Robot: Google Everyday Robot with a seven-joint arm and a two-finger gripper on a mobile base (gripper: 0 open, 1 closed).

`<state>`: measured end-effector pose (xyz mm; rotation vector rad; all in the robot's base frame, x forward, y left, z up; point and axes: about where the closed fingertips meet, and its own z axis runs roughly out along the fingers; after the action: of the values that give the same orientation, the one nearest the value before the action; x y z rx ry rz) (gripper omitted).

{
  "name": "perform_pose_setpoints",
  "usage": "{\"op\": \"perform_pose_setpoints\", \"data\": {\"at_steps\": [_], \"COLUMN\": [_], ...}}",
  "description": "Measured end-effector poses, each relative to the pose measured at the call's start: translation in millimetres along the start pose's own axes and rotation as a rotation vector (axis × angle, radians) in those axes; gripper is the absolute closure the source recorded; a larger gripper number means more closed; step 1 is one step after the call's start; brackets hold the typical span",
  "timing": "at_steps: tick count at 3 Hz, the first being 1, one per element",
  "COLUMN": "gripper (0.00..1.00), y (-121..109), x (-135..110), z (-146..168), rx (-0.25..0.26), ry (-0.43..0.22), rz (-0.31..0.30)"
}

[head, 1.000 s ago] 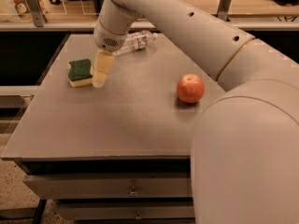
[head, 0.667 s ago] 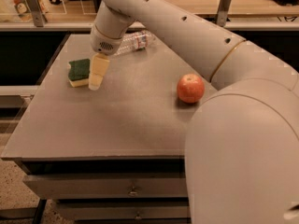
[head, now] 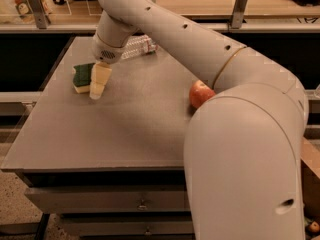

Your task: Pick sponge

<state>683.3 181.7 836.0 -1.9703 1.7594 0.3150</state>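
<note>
1. Currently the gripper (head: 98,84) hangs tip-down near the far-left corner of the desk (head: 125,134), just over the right side of the sponge (head: 81,76). The sponge lies flat by the left edge. You cannot tell how wide the gripper is set, and it appears to hold nothing.
2. It looks to be over the sponge's right end rather than its middle, so closing here could catch only the sponge's edge, or nothing at all.
3. If you shift left while this low, you could shove the sponge toward the left edge and off the desk.
4. If you press down, the tip could jam into the desk top, since the sponge is low and soft.
5. A plastic bottle (head: 137,46) at the far edge lies close behind the wrist, and a swing could knock it. The apple (head: 200,93), toward the right edge, is well apart.
</note>
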Motion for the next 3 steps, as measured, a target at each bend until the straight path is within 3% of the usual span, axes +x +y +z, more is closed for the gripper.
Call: {"op": "perform_pose_setpoints", "data": {"at_steps": [3], "gripper": [0.64], "y": [-7.0], "x": [2.5], "z": [14.7], "rx": [-0.012], "ry": [-0.006], "rz": [0.023]}}
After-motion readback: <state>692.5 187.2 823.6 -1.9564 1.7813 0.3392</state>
